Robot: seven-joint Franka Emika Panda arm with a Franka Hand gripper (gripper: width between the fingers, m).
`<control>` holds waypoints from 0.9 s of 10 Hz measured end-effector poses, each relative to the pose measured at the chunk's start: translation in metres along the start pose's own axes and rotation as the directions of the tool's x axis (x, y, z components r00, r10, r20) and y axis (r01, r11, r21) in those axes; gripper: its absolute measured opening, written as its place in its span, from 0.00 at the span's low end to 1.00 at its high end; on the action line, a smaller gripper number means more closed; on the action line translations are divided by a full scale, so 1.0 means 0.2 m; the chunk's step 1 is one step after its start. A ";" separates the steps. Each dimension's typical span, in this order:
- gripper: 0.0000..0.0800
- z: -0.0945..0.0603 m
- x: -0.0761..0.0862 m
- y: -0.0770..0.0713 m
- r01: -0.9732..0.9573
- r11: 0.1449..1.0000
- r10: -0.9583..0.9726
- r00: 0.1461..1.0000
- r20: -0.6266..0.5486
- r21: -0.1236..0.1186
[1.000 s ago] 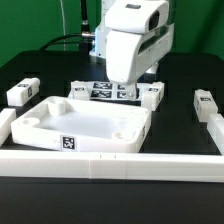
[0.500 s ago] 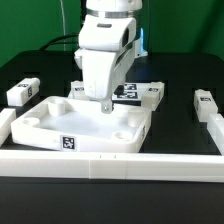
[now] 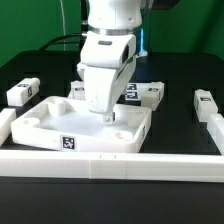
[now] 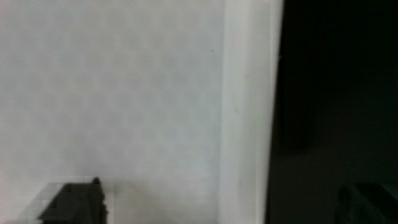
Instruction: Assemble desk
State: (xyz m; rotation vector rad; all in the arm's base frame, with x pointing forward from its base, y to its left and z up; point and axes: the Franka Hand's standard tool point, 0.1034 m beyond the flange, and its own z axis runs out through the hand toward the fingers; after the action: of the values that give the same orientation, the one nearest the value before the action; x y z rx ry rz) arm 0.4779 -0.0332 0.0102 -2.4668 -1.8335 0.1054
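Fingers (image 4: pixel 75 202) show in the wrist view only as two dark, blurred tips, and in the exterior view the arm's white body hides nearly all of them, but they are spread. We see the gripper (image 3: pixel 108 117) pointing straight down inside the tabletop (image 3: pixel 95 140), with its tip low over the tray floor, toward the exterior view's right half of the tray. Whether it touches the floor we cannot say.

We find the tabletop in the middle of the black table (image 3: pixel 180 70), lying flat with its raised rim up and a square tag (image 3: pixel 68 143) on its front wall. Just in front of it runs the long white border rail (image 3: pixel 110 166).

We count four white block legs, all apart from the tray. The far-left leg (image 3: pixel 22 92) lies well off toward the exterior view's left. The rear leg (image 3: pixel 79 90) sits just behind the tray, partly hidden by the arm. The second rear leg (image 3: pixel 151 95) is behind the tray's right corner. The far-right leg (image 3: pixel 204 101) lies off toward the exterior view's right.
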 end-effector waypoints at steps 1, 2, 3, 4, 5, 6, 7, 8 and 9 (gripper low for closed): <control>0.81 0.01 -0.01 0.00 -0.002 1.000 0.002 1.000 0.000 0.003; 0.66 0.01 -0.01 0.00 -0.004 1.000 0.004 1.000 0.000 0.003; 0.48 0.01 -0.01 0.00 -0.003 1.000 0.003 1.000 0.000 0.003; 0.31 0.01 -0.01 0.00 -0.003 1.000 0.003 1.000 0.000 0.004; 0.31 0.01 -0.01 0.00 -0.003 1.000 0.003 1.000 0.000 0.004; 0.09 0.01 -0.01 0.00 -0.004 1.000 0.004 1.000 0.000 0.002; 0.08 0.00 -0.01 0.01 -0.004 1.000 0.004 1.000 -0.001 -0.003; 0.08 0.00 -0.01 0.01 -0.004 1.000 0.004 1.000 -0.001 -0.003; 0.08 0.00 -0.01 0.01 -0.004 1.000 0.004 1.000 -0.001 -0.003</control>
State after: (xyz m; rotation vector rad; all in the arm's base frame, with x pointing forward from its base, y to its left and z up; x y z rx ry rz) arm 0.4788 -0.0356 0.0102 -2.4724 -1.8300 0.1013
